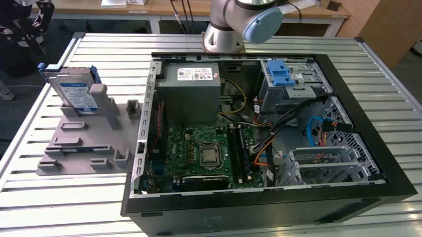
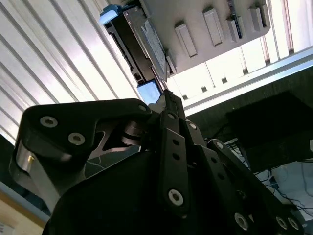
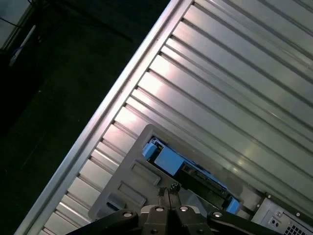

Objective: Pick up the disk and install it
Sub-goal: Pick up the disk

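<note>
On the grey moulded fixture [image 1: 86,138] at the exterior view's left, the disk [image 1: 74,91] stands on edge: a flat silver slab with a white-and-blue label and blue plastic rails. In the first wrist view the gripper [image 3: 168,192] is clenched, tips together, holding nothing; the disk sits beyond the tips, untouched. Disk's top edge is free, open air above it. The black tower case [image 1: 264,212] lies near the fixture, side open, board and cables exposed. Ribbed aluminium table [image 1: 66,197] under all, glary; wooden desks [image 1: 165,7] behind
</note>
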Motion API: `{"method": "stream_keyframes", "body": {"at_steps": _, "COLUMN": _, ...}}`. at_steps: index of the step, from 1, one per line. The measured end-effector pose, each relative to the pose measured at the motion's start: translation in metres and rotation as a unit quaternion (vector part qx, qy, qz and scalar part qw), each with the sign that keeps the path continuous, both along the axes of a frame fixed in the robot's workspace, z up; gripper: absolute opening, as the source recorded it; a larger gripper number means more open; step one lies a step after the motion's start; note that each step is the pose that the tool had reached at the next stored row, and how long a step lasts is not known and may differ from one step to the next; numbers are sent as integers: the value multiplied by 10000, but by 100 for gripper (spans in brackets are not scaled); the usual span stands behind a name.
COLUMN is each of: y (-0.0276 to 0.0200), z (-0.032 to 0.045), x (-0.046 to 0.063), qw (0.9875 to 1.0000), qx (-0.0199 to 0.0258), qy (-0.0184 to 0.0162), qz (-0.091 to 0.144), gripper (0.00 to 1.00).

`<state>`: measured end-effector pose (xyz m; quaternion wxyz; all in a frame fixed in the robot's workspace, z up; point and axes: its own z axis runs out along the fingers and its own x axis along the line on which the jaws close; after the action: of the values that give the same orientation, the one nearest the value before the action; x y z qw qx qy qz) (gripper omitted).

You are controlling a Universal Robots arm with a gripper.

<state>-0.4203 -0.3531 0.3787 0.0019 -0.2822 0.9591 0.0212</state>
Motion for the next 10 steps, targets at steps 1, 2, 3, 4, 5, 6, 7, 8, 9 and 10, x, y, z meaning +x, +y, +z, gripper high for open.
{"method": "stream_keyframes", "body": {"at_steps": 1, "y": 0, "z": 0, "x": 0, "qw": 10000, "qx": 0, "qy": 0, "qz": 46, "gripper": 11}}
{"method": "stream_keyframes", "body": {"at_steps": 2, "y": 0, "z": 0, "x": 0, "qw": 10000, "qx": 0, "qy": 0, "qz": 83, "gripper": 11}}
{"method": "stream_keyframes", "body": {"at_steps": 3, "y": 0, "z": 0, "x": -1, "qw": 9999, "qx": 0, "qy": 1, "qz": 108, "gripper": 11}}
{"method": "stream_keyframes", "body": {"at_steps": 4, "y": 0, "z": 0, "x": -1, "qw": 9999, "qx": 0, "qy": 1, "qz": 140, "gripper": 11}}
{"method": "stream_keyframes", "body": {"at_steps": 5, "y": 0, "z": 0, "x": -1, "qw": 9999, "qx": 0, "qy": 0, "qz": 167, "gripper": 11}}
{"method": "stream_keyframes", "body": {"at_steps": 6, "y": 0, "z": -1, "x": -1, "qw": 9998, "qx": 0, "qy": 1, "qz": 196, "gripper": 11}}
{"method": "stream_keyframes", "body": {"at_steps": 7, "y": 0, "z": -1, "x": -1, "qw": 9997, "qx": 0, "qy": 0, "qz": 226, "gripper": 11}}
{"method": "stream_keyframes", "body": {"at_steps": 8, "y": 0, "z": -1, "x": -1, "qw": 9997, "qx": 0, "qy": 0, "qz": 260, "gripper": 11}}
{"method": "stream_keyframes", "body": {"at_steps": 9, "y": 0, "z": -2, "x": -1, "qw": 9996, "qx": 0, "qy": 0, "qz": 296, "gripper": 11}}
{"method": "stream_keyframes", "body": {"at_steps": 10, "y": 0, "z": -2, "x": -1, "qw": 9994, "qx": 0, "qy": 0, "qz": 337, "gripper": 11}}
